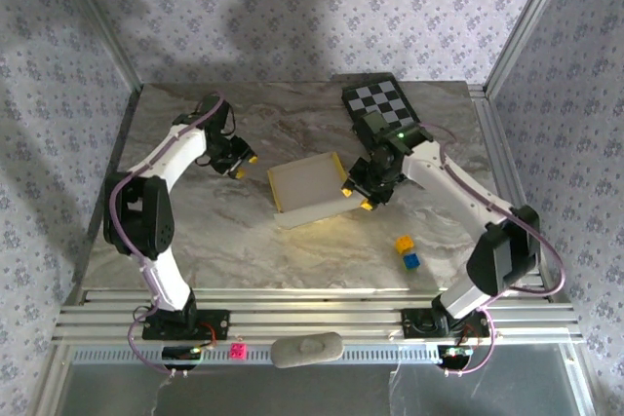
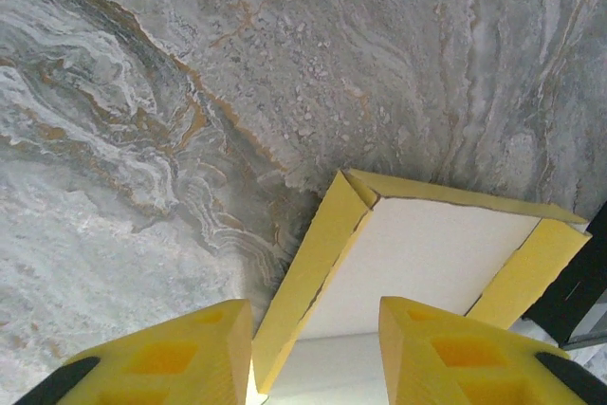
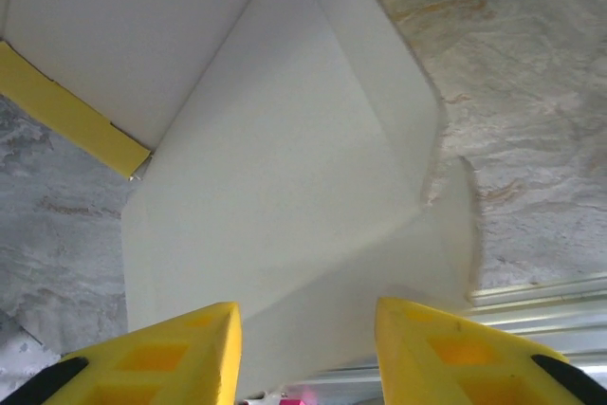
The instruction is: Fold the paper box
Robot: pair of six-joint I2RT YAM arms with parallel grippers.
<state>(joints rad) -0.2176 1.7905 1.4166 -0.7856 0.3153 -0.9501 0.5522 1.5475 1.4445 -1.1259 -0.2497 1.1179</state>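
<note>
The paper box (image 1: 307,187) lies mid-table, with yellow walls and a pale whitish inside. In the left wrist view its left wall and back wall stand upright around the white floor (image 2: 427,253). My left gripper (image 1: 245,165) is open just left of the box, and its fingers (image 2: 313,358) sit by the back left corner without touching. My right gripper (image 1: 357,197) is open at the box's right edge. A white flap (image 3: 285,196) spreads out under and between the right gripper's (image 3: 308,358) fingers, not pinched.
A black-and-white chequered board (image 1: 385,104) lies at the back right, behind the right arm. A small yellow cube (image 1: 404,243) and a blue cube (image 1: 411,260) sit front right. A grey oval pad (image 1: 307,349) and a pink piece (image 1: 235,351) rest on the front rail.
</note>
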